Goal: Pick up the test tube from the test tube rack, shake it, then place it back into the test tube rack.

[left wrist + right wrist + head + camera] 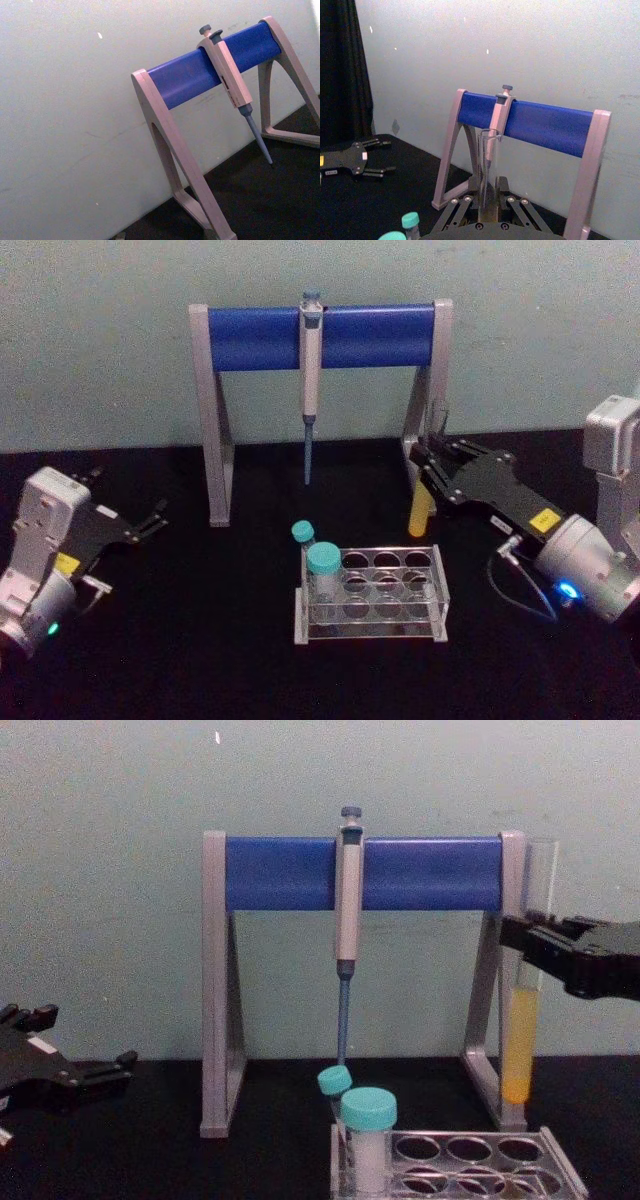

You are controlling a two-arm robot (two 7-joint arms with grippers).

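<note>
Nearest the lens sit two teal-capped vials (pixel 324 565) in the left end of the test tube rack (pixel 372 633); the rack's other holes look empty. The rack lies below the right gripper (pixel 527 935), off to its left and nearer the robot's body.

The right gripper is closed on the test tube (pixel 520 1040). It pinches the glass a little above the yellow liquid, so the open mouth stands above the fingers and the rounded bottom hangs below them. The tube's long axis is upright, or very nearly so, and its bottom seems to ride clear of the rack's top plate. Just beyond the claw stands a leg of the pipette stand (pixel 320 335), with the pipette (pixel 311 360) hanging from the bar further to its left.

The right arm comes in from the right with its wrist roughly level and its fingers reaching out sideways to the tube. It is plainly the arm nearer the work. I judge the tube lifted out, with the shake or the return next. The return needs the tube carried left and towards the robot, over a free hole, and kept upright.

The left gripper (pixel 384 157) rests far to the left of the rack, low by the table, fingers spread and holding nothing
</note>
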